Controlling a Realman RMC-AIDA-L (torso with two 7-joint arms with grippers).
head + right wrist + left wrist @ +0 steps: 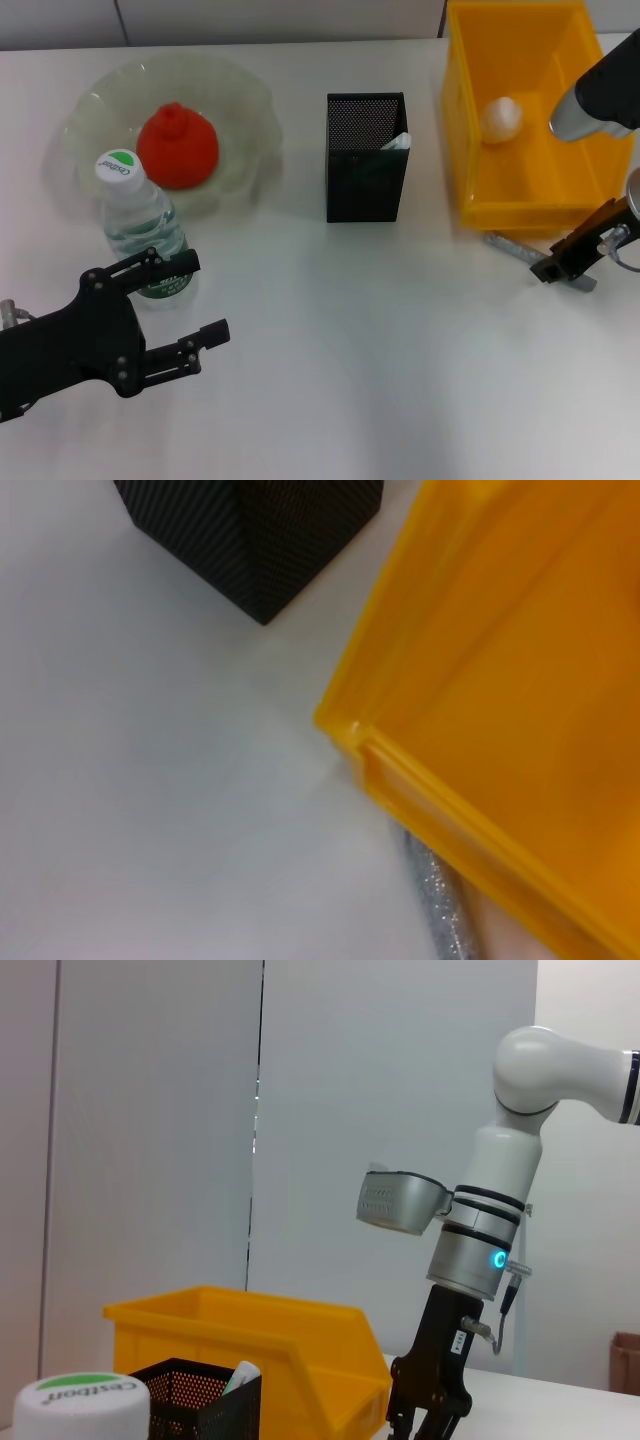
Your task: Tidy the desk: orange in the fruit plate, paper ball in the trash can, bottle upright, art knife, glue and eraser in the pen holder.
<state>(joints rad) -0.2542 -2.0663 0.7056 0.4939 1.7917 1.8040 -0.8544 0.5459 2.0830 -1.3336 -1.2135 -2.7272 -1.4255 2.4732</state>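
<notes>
The glue [515, 246], a thin grey stick with a faintly glittery skin, lies flat on the white table [380, 380] just in front of the yellow bin [470, 150], its far end passing under the right gripper [572, 255]. That gripper hangs low over it beside the bin's front wall; its fingers are partly open, and nothing shows it holding the stick. I judge the glue light, stiff and smooth, likely to roll or skid on the slick tabletop, so a pinch across its middle, square to its length, looks safest. The left gripper [195, 300] rests open and empty next to the upright bottle [143, 225], clear ribbed plastic under a white-and-green cap. The knobbly orange [178, 147] sits in the wavy glass plate [245, 95], and the crumpled paper ball [501, 118] lies in the hard, glossy bin. The black mesh holder [365, 160] stands between plate and bin with a pale tip showing at its rim, probably the knife [396, 142]. The eraser is not visible.
</notes>
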